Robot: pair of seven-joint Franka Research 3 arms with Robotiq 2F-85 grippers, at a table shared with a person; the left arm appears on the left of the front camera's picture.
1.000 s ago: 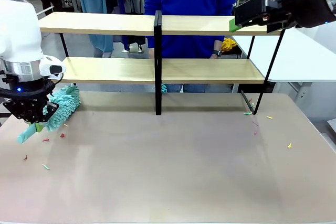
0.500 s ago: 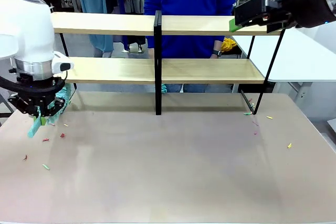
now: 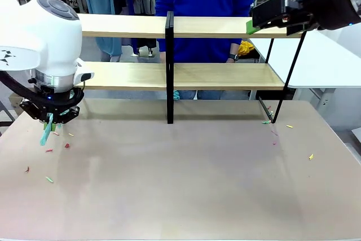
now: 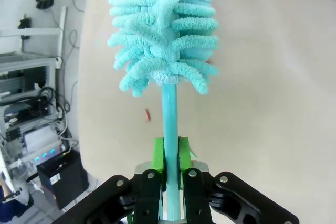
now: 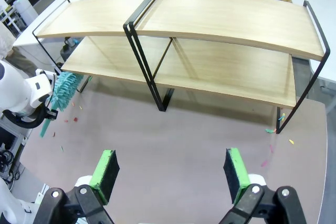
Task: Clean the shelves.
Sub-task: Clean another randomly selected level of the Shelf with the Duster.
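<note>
No readable text, labels, numbers — none legible

Bright even overhead light, soft shadows, wrist views fisheye-warped at edges.

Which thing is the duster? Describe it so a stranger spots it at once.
Find the shelves, then their end beside the left arm. There the left pincer is shut on the duster: a thin turquoise handle with a shaggy turquoise head, far larger than the paper scraps below.
</note>
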